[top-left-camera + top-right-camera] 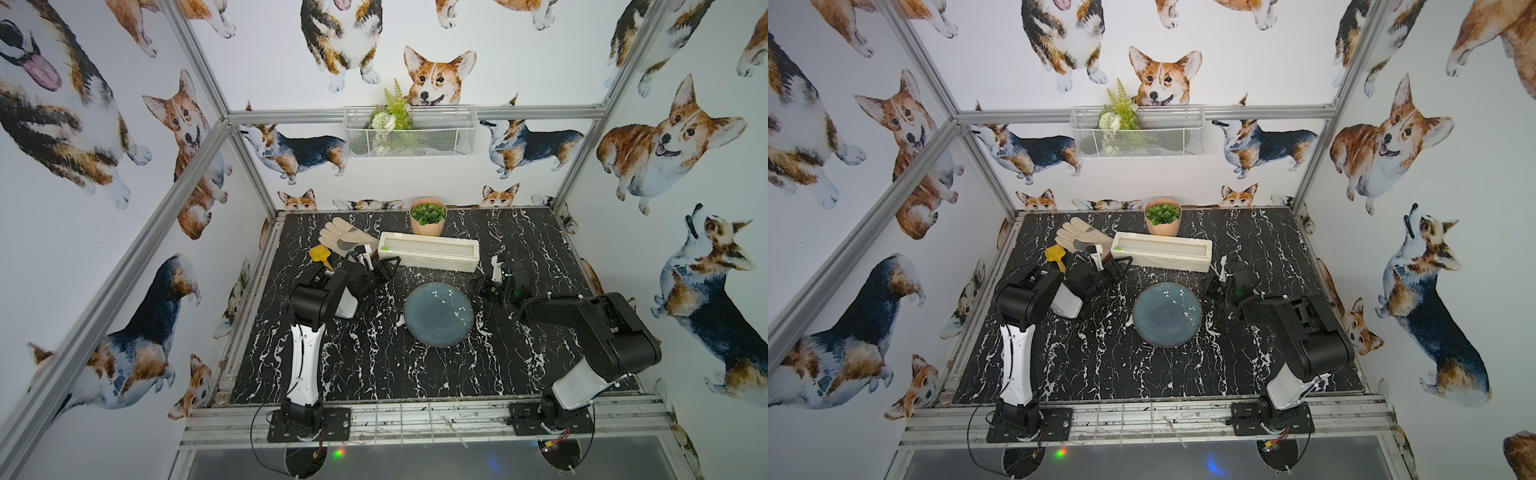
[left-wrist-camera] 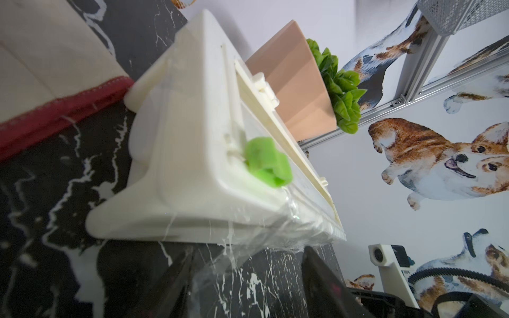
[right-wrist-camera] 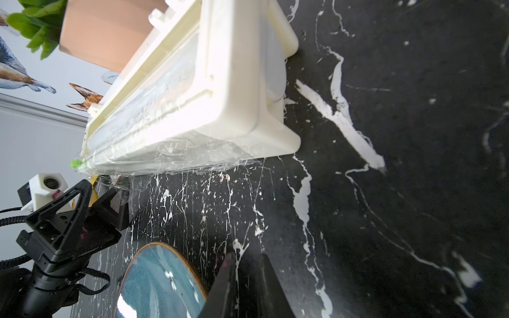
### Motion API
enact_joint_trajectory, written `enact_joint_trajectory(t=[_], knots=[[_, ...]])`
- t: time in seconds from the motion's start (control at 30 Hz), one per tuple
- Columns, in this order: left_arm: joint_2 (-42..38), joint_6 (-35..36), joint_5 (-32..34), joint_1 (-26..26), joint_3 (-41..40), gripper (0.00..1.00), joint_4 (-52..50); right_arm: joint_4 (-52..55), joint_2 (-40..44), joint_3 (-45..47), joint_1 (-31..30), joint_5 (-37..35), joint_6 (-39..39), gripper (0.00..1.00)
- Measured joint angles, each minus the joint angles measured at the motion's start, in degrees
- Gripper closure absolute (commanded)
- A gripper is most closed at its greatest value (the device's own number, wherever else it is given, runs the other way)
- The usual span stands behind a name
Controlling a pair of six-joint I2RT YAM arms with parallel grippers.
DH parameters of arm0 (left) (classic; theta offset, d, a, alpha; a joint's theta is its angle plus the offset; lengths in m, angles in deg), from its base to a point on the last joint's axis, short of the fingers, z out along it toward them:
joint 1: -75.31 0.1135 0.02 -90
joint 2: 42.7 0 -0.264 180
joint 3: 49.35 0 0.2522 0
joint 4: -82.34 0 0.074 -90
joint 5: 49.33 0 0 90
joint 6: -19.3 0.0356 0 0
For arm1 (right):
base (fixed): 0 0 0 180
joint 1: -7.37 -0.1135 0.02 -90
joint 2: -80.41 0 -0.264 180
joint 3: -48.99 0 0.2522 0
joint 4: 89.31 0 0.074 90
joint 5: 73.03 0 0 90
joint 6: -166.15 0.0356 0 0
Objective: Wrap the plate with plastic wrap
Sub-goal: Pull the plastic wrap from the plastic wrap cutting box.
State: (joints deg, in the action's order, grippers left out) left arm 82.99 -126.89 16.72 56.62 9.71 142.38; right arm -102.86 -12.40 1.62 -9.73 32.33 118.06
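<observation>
Black left pincer (image 2: 245, 275) straddles the loose edge of the thin, transparent, crinkly plastic wrap (image 2: 234, 256).
Its jaws stand apart with the film hanging between them, not visibly pinched. That edge hangs down the front long side of the long cream-white plastic dispenser box (image 1: 428, 251). The box's long axis runs across the black, white-veined table (image 1: 374, 365), roughly parallel to the far edge. A small green slider (image 2: 268, 162) sits at the box's left end, just beyond this pincer. The round blue-grey glazed plate (image 1: 438, 313) lies uncovered, toward the near edge from the box, so the pull probably runs that way. The right pincer (image 3: 248, 264) is beside the plate with nothing seen in its close-set jaws; I cannot tell if they are fully closed.
</observation>
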Motion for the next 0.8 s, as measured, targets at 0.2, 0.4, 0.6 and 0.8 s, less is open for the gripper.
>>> enact_joint_trajectory(t=[0.2, 0.4, 0.6, 0.8], knots=[[-1.3, -0.7, -0.1, 0.0, -1.4, 1.00, -1.8, 1.0, 0.5, 0.0, 0.0, -0.1, -0.2, 0.82], [-4.8, -1.3, 0.6, -0.1, -3.7, 1.00, -6.1, 2.9, 1.8, -0.7, 1.4, 0.2, 0.6, 0.73], [-8.7, -4.8, 1.0, -0.1, -5.8, 1.00, -8.6, 2.8, 2.2, -0.6, 4.7, 3.6, 5.3, 0.38], [-10.3, -10.9, 0.7, -0.1, -6.9, 1.00, -7.6, 1.7, 1.1, -1.0, 4.7, 8.3, 6.7, 0.21]])
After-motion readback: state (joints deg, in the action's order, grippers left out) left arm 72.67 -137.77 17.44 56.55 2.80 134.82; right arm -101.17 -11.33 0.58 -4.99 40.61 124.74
